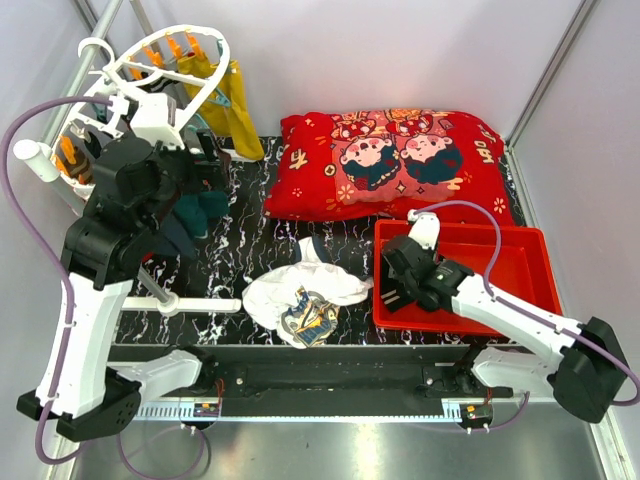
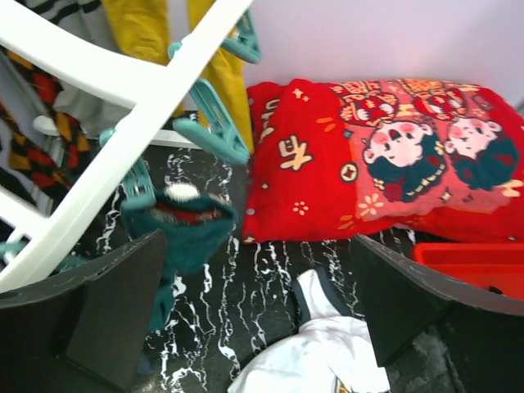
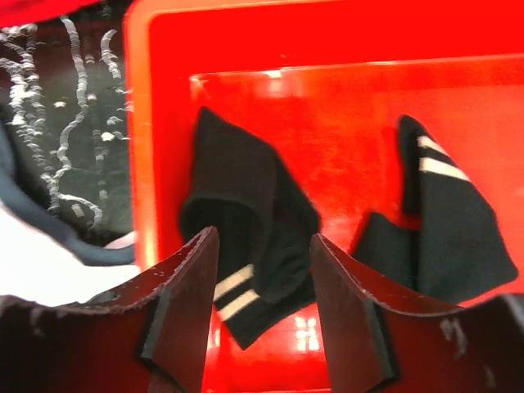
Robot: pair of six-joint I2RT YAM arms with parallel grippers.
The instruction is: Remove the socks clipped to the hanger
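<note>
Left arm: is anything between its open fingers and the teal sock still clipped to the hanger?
Nothing visible does. The teal sock hangs clear ahead of the left gripper; a white bar of the hanger crosses just left of it in the wrist view.

My bench (image 1: 250, 215): black, white-veined. Red cartoon pillow (image 1: 390, 160) at far side. Red tray (image 1: 520, 270) near right, just beside pillow. Crumpled white garment (image 1: 290, 290) near middle, left of tray.

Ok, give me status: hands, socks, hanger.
Left hand open, facing teal sock hanging from hanger. Right hand open over red tray, two black striped socks in it. White garment lies below, not blocking.
</note>
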